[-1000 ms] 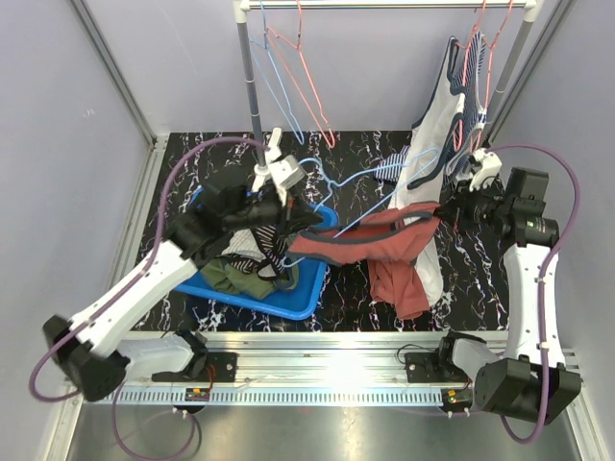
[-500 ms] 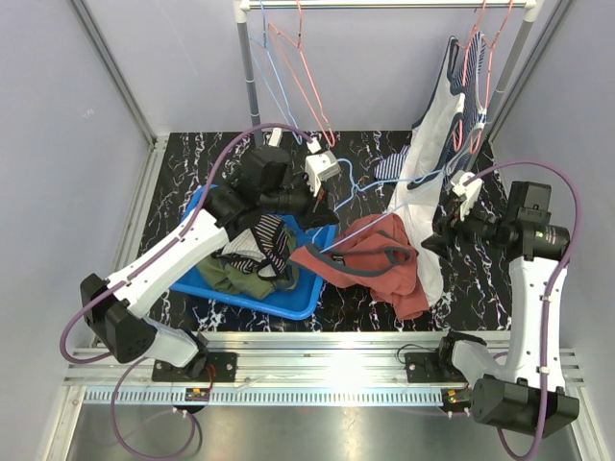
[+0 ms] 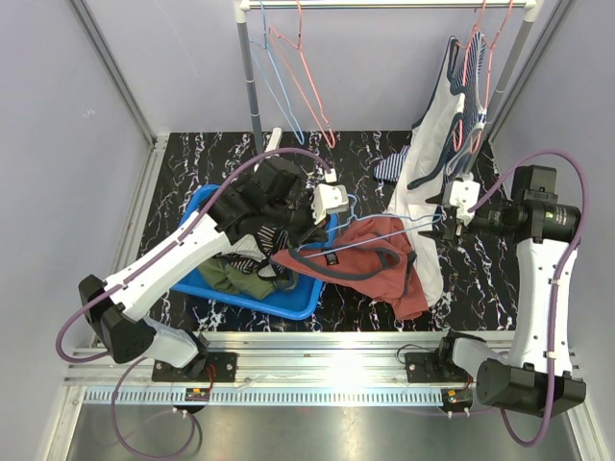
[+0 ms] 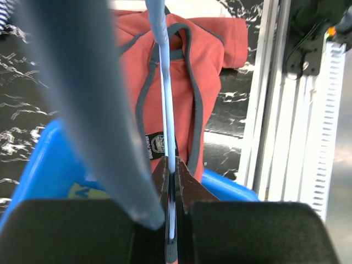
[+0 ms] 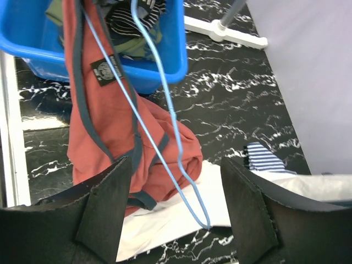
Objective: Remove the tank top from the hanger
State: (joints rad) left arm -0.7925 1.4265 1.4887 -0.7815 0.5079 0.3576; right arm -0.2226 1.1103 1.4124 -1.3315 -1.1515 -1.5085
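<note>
The red tank top (image 3: 370, 274), soft, light and limp, lies slumped mid-table against the right rim of the blue bin (image 3: 252, 300). We judge its grey-edged strap the best hold. Our left gripper (image 4: 172, 171) is clenched on the pale blue hanger (image 4: 165, 99). Our right gripper (image 5: 176, 220) is released and empty. A second ago it held the cloth taut rightward; the cloth has since sagged.

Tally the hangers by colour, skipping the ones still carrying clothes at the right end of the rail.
Blue: 2, the bare blue hanger on the rail and the light blue hanger in the left gripper
Red: 1, the bare red hanger
Total: 3
</note>
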